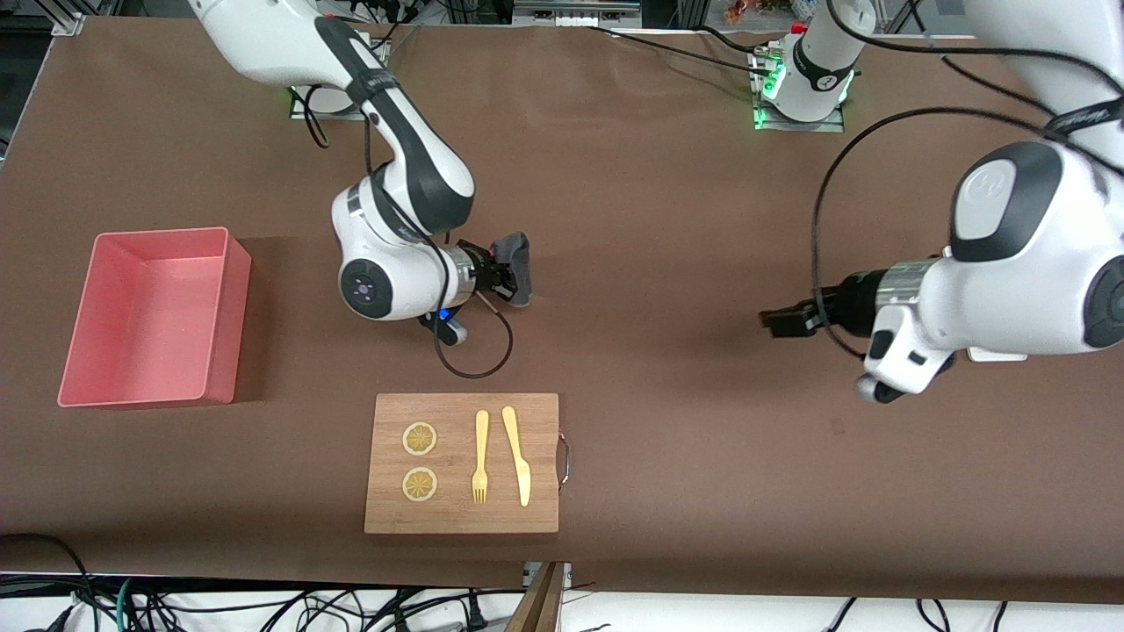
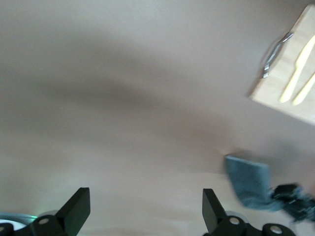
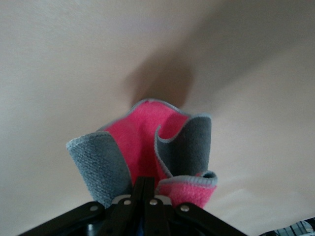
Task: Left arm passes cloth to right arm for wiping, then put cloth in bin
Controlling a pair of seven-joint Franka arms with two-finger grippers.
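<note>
the cloth (image 1: 516, 263) is hanging pinched in the right gripper (image 1: 502, 274), its long axis running toward and away from the front camera, its free end splaying away from the fingers, grey outside and pink inside. the right arm is lying low over mid-table, between the bin (image 1: 215, 316) and the left gripper (image 1: 777, 319), which is moving, fingers spread wide and holding nothing.

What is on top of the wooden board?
On the wooden board lie two lemon slices, a yellow fork and a yellow knife. Nothing covers them.
</note>
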